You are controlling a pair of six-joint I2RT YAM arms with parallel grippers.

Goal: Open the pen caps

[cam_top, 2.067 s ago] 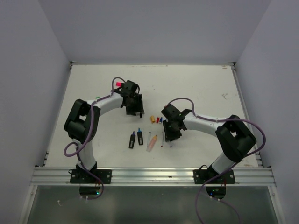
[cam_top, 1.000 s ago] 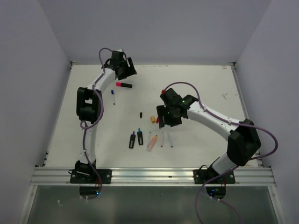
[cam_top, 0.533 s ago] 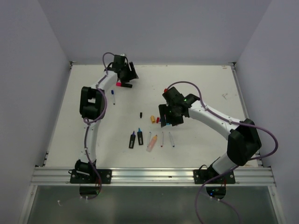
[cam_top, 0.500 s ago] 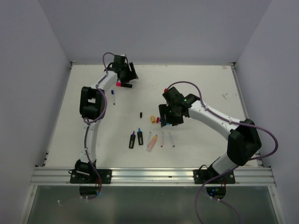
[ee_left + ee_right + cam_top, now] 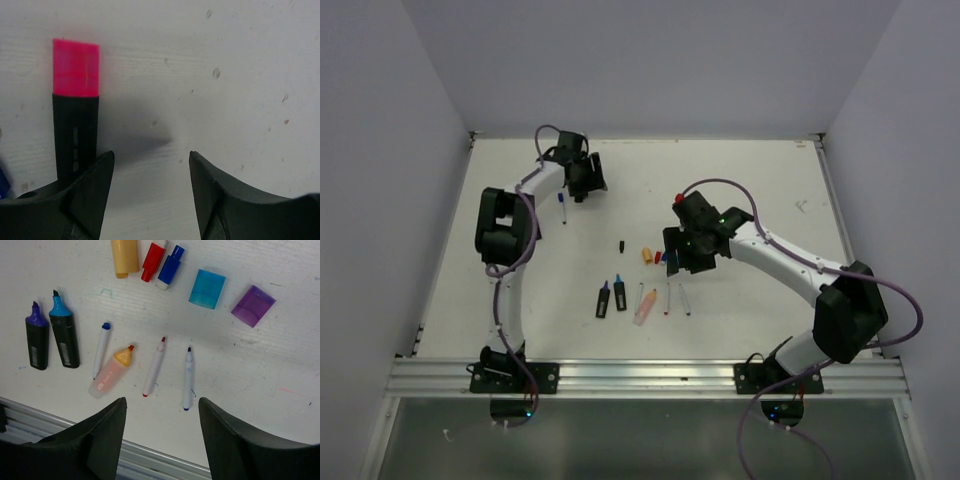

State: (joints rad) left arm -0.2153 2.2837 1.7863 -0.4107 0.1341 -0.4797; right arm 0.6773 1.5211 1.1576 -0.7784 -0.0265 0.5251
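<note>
Nearest the arm bases, all with tips bare: purple highlighter (image 5: 36,340), cyan highlighter (image 5: 64,340), blue pen (image 5: 101,350), peach marker (image 5: 111,374), red pen (image 5: 154,367), dark-tipped pen (image 5: 187,377), in a row on the table (image 5: 740,180).

Just beyond them, loose caps: orange cap (image 5: 125,257), red cap (image 5: 152,261), blue cap (image 5: 168,266), cyan cap (image 5: 207,288), purple cap (image 5: 253,305).

Right hand (image 5: 162,407) hangs above this group, fingers wide apart, holding nothing.

Far left of the table: left hand (image 5: 150,165) low over the surface, fingers well apart, only bare table between them. Pink cap (image 5: 76,67) is seated on its black highlighter (image 5: 75,135), which lies off to one side, its barrel running under one finger. Contact cannot be told.

Risks, as judged:
- Closing from this offset would catch nothing, or the finger would shove the barrel aside.
- One hand alone cannot pull the cap, and the right hand is well apart.
- A low right hand could scatter the loose caps.
</note>
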